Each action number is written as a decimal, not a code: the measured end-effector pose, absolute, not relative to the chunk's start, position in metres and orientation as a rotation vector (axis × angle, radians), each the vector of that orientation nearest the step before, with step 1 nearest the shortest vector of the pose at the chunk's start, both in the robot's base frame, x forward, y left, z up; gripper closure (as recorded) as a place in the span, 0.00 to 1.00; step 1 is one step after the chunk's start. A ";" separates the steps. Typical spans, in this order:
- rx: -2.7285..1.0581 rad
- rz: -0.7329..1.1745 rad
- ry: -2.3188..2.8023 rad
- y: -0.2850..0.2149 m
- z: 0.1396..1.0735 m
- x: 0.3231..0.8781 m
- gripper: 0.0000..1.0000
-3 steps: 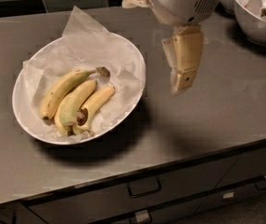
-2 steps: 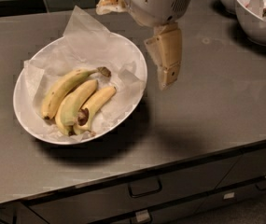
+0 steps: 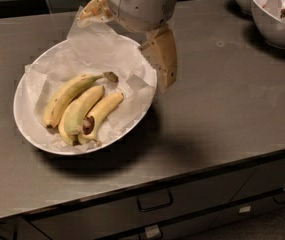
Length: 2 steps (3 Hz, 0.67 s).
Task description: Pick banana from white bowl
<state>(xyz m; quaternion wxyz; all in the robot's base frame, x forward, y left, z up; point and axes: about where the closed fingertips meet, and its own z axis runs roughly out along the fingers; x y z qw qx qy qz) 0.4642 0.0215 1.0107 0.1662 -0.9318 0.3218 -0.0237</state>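
Note:
The white bowl (image 3: 18, 115) is large, shallow and oval, lined with crinkled white paper (image 3: 99, 49), and sits on the left of the grey counter. Three yellow bananas (image 3: 79, 109) lie side by side in it, the left one's stem toward the upper right. My gripper (image 3: 123, 53) hangs above the bowl's far right rim, up and to the right of the bananas and clear of them. It is open and empty. One tan finger (image 3: 161, 59) points down just outside the rim and the other finger (image 3: 91, 11) is over the paper's back edge.
Two smaller, deeper white bowls (image 3: 278, 16) with dark contents stand at the far right corner of the counter (image 3: 222, 99). Drawers with handles (image 3: 154, 201) run under the counter's front edge.
My gripper has moved left across the counter, from right of the bowl to above its right rim. The bananas and the bowl have not moved.

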 end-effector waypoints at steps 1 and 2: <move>-2.645 -0.080 0.890 0.030 1.012 0.468 0.00; -2.719 -0.021 0.788 0.052 0.998 0.470 0.00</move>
